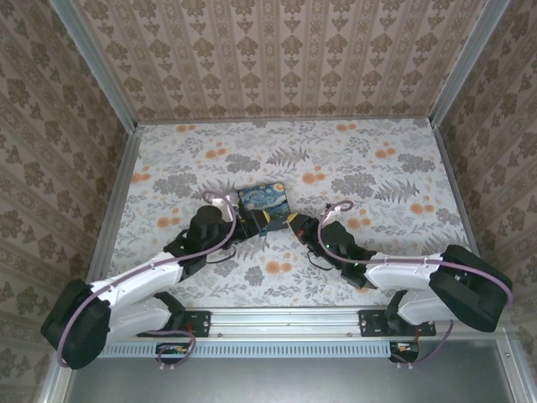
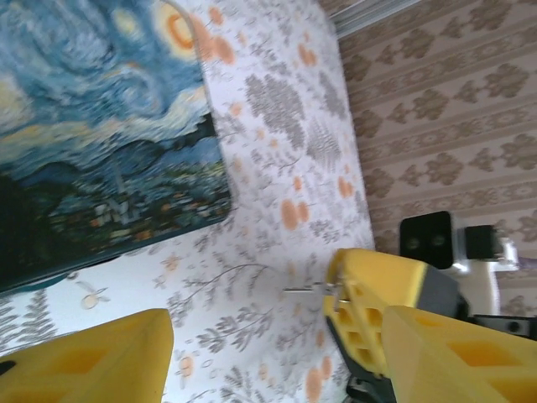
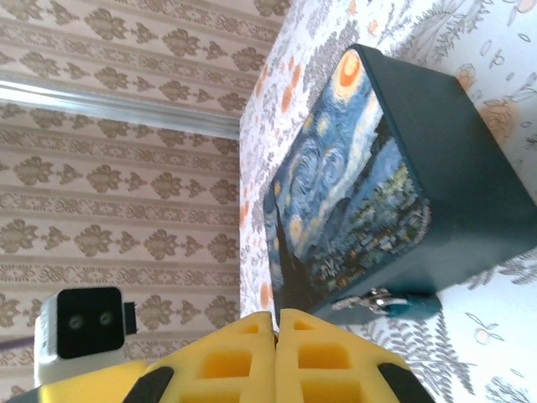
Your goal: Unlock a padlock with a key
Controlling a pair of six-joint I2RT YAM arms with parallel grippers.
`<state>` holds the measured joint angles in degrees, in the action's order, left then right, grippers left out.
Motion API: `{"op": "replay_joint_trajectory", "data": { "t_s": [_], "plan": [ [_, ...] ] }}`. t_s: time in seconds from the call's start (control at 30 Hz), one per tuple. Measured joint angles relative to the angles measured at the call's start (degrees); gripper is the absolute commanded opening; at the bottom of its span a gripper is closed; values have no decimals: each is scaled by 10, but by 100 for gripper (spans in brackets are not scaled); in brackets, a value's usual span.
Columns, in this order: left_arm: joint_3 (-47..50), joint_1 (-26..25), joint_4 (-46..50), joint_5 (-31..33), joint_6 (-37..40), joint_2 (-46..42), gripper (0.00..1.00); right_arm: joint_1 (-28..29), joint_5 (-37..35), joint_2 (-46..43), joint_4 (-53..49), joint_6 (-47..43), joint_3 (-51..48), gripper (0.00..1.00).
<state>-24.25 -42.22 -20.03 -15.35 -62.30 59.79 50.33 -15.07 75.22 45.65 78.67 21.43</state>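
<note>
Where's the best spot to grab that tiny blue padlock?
On the padlock, probably the blue body, coming from the open side away from the box: its dark wall sits close behind, and the thin metal end gives jaws little to pinch.

Free: far half and side strips of the desk [image 1: 369, 159], up to the walls [image 1: 277, 59] on three sides.
Obstacle, centre: the box [image 1: 264, 204].
Obstacles crowding its near edge: left end effector [image 2: 277, 323], jaws spread and empty; right end effector [image 3: 277, 315], clamped on the key [image 2: 302, 290]; the padlock [image 3: 415, 304], just beside the box.
</note>
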Motion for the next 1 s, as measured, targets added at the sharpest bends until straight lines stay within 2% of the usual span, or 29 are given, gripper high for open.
{"op": "replay_joint_trajectory", "data": {
  "t_s": [0.27, 0.7, 1.0],
  "plan": [
    [-1, 0, -17, 2, -38, 8, 50, 11, -24, 62, 19, 30, 41, 0],
    [-3, -2, -66, 2, -59, 54, 45, 14, -24, 85, 40, 43, 61, 0],
    [-15, -9, -81, 6, -65, 65, 38, 17, -23, 115, 53, 54, 69, 0]
  ]
}}
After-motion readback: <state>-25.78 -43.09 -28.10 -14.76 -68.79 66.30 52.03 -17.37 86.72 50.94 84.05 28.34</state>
